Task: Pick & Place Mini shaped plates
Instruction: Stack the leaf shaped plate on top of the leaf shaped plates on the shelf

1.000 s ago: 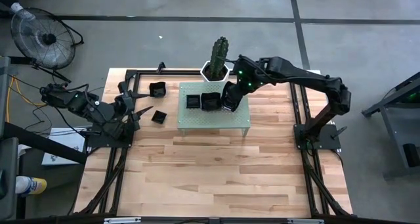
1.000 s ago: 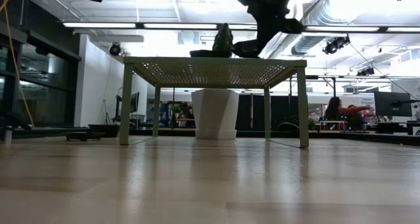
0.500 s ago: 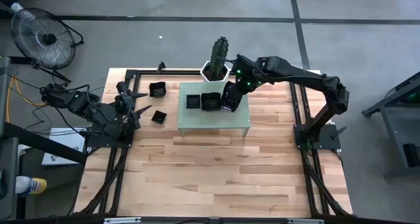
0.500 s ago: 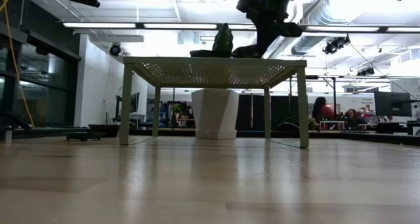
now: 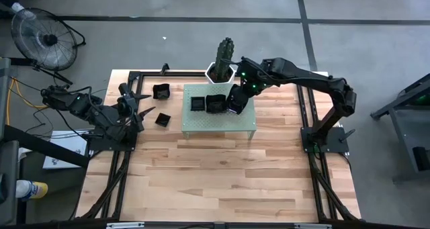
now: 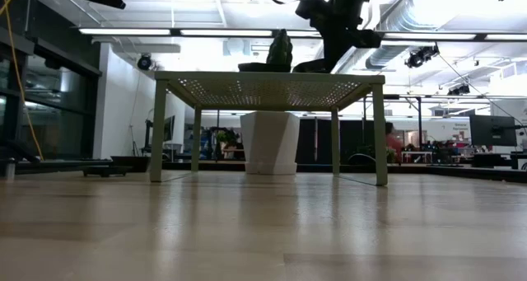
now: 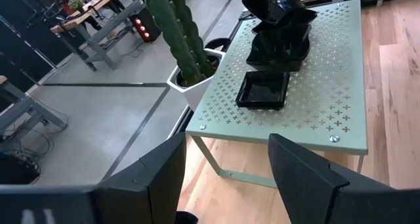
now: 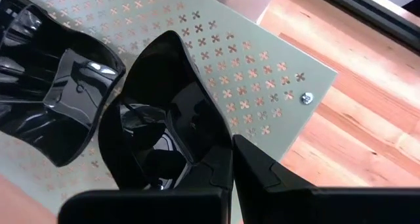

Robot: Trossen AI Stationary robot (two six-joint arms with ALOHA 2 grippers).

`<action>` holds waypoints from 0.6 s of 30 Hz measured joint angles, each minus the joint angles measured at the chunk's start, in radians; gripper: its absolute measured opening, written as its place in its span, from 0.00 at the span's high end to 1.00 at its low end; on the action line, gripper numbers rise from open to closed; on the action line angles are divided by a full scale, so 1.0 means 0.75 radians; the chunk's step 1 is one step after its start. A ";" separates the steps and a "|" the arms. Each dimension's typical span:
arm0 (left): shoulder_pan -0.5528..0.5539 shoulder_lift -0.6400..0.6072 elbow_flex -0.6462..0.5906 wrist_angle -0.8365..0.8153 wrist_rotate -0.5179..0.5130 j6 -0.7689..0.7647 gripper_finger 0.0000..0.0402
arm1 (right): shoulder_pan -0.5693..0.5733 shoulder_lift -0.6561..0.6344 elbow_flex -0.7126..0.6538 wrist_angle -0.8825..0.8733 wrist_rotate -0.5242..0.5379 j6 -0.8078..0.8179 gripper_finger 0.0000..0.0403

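No readable writing — right gripper (image 8: 230, 159), arm outstretched, jaws clamped on a glossy black wavy-edged plate (image 8: 167, 119) over the pale green perforated stand (image 5: 218, 119); left gripper (image 7: 226, 168) jaws open beside the table (image 5: 222, 175).

Open-plan robotics lab or workshop, concrete floor (image 5: 201, 48) marked with dark lines. Exposed ducts (image 6: 403, 13) and strip lights (image 6: 214, 31) overhead, workbenches (image 7: 98, 14) and monitors (image 6: 492, 130) beyond the wooden tabletop (image 5: 222, 168). Floor fan (image 5: 40, 34) off its far left corner.
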 joint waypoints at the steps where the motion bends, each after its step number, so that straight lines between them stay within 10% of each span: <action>1: 0.000 0.000 0.000 0.000 -0.001 0.000 0.47 | 0.004 0.004 0.000 0.000 -0.002 0.007 1.00; 18: -0.001 0.000 0.001 -0.001 -0.004 -0.030 0.47 | 0.018 0.084 -0.001 -0.003 -0.010 0.062 1.00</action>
